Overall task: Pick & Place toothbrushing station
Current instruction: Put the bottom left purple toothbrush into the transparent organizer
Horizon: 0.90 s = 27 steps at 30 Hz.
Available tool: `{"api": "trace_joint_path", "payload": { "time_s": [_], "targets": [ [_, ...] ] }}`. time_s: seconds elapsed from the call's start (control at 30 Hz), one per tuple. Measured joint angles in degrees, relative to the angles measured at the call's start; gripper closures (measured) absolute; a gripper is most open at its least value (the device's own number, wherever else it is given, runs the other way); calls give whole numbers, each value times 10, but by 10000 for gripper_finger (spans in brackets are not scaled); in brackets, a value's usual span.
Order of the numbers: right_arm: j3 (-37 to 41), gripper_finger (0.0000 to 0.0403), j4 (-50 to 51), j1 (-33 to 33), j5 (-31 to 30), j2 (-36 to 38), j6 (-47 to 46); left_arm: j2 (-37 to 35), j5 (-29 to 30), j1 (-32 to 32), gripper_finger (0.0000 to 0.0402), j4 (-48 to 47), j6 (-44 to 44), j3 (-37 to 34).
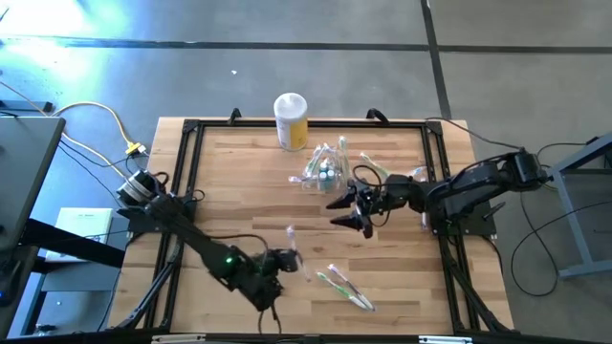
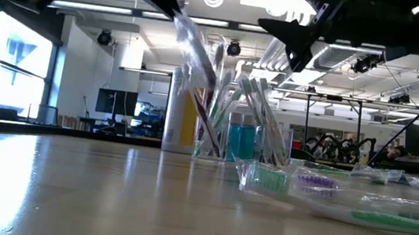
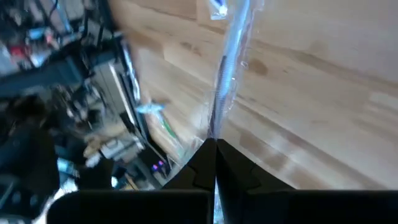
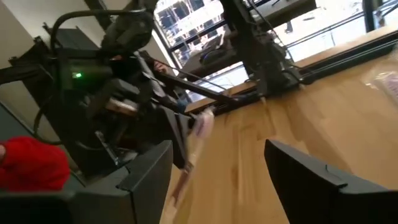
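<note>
The toothbrushing station (image 1: 323, 170) is a small clear holder with several toothbrushes standing in it, right of the table's middle toward the far edge. It also shows in the low view (image 2: 227, 139). My left gripper (image 1: 284, 260) is near the front middle of the table, shut on a toothbrush in a clear wrapper (image 3: 229, 68). The toothbrush also shows in the low view (image 2: 194, 44). My right gripper (image 1: 349, 212) hangs open and empty just in front of the station, clear of it. My left gripper pinches the wrapped toothbrush between its two shut fingers near its middle (image 3: 214, 127). The toothbrush lies across the fingers, sticking out on both sides of them. It is lifted clear of the table and slants in the air (image 2: 194, 44).
A yellow canister with a white lid (image 1: 291, 119) stands at the far edge behind the station. Wrapped toothbrushes lie near the front right of middle (image 1: 346, 287) and right of the station (image 1: 375, 164), (image 1: 417, 174). A black frame (image 1: 187, 172) rims the table.
</note>
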<state>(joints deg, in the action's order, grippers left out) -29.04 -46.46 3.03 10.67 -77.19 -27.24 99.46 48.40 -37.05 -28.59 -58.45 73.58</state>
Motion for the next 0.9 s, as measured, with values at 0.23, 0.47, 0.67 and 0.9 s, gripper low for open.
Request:
{"api": "trace_joint_path", "payload": {
  "time_s": [0.23,0.47,0.67,0.9],
  "targets": [
    [0,155,10,9,27,0,0,8,-40,34,401,71,-150,0],
    [0,155,38,20,30,-4,44,8,-2,46,401,124,-230,0],
    [-22,155,33,26,16,-28,50,8,81,45,402,132,-286,7],
    [-71,155,39,26,-13,-91,75,8,10,51,402,138,-288,30]
  ]
}}
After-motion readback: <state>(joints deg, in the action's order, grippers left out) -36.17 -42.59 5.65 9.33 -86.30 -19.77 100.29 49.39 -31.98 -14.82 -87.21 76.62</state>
